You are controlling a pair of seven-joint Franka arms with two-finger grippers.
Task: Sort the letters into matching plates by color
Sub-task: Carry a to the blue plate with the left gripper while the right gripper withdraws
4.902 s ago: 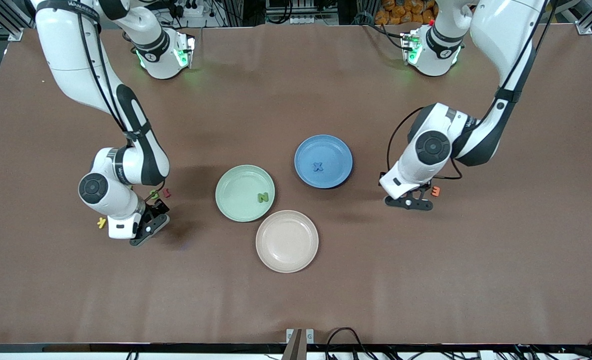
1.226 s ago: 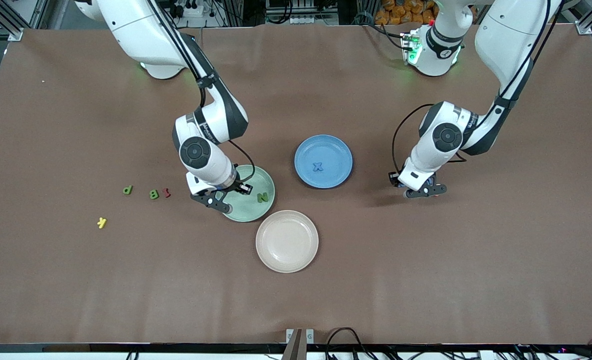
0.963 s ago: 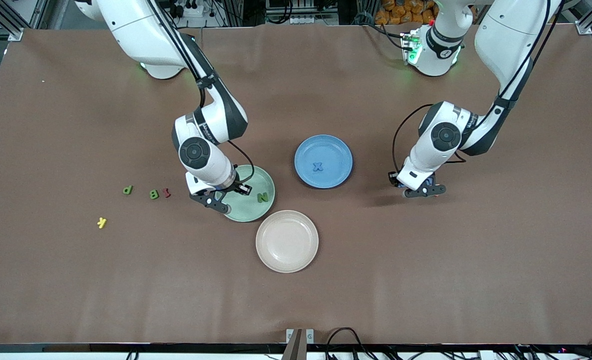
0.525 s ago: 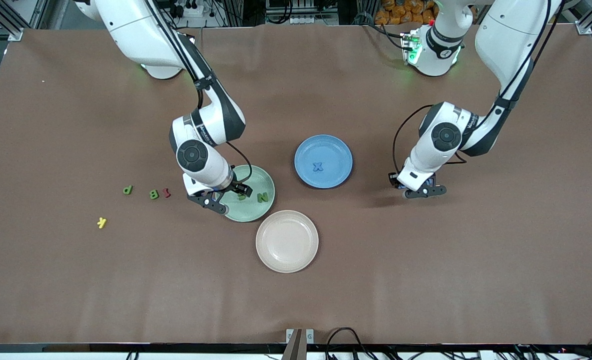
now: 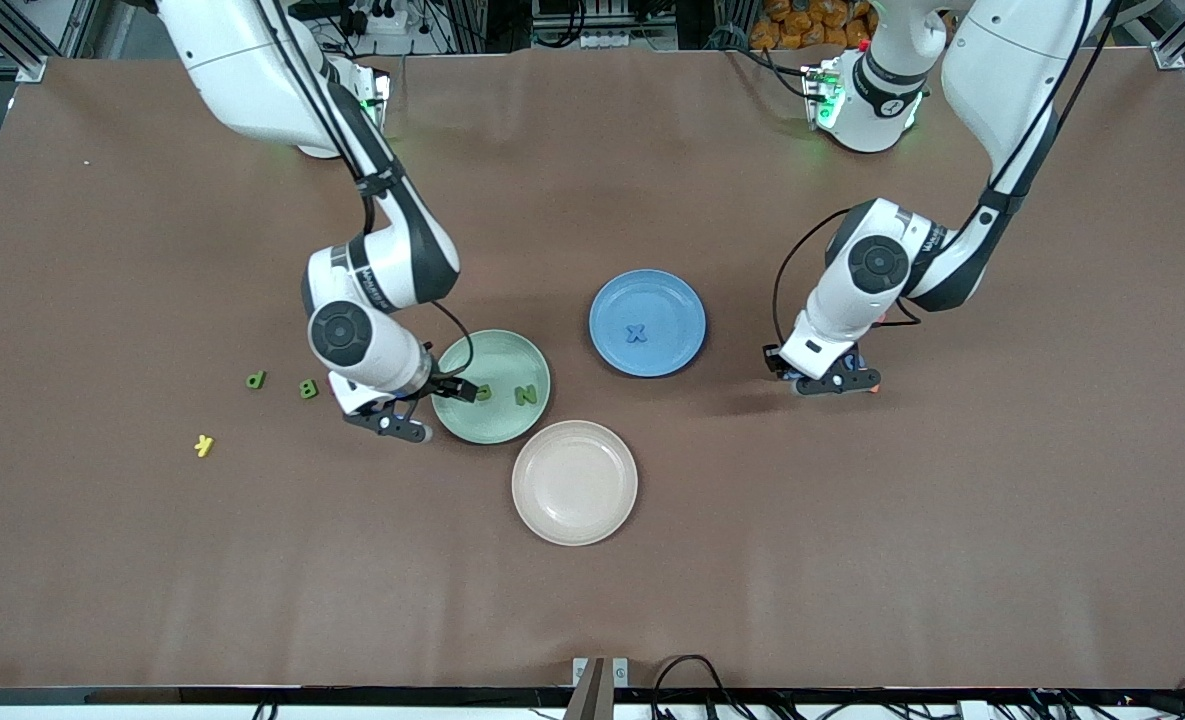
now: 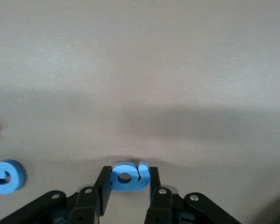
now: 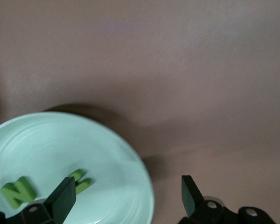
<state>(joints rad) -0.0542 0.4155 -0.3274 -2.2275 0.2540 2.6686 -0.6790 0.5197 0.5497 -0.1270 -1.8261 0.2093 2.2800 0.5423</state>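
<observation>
Right gripper [image 5: 412, 410] gapes wide beside the pale green plastic plate [image 5: 472, 425]; left gripper [image 6: 129, 186] pinches a chunky blue foam letter [image 6: 129, 176].

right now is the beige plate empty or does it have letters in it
Empty. The front view shows the beige plate bare inside, while the green plate holds two green letters and the blue plate one blue letter.

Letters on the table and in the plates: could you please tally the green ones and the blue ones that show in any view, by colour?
Green letters: 4
Blue letters: 3
Total: 7
</observation>
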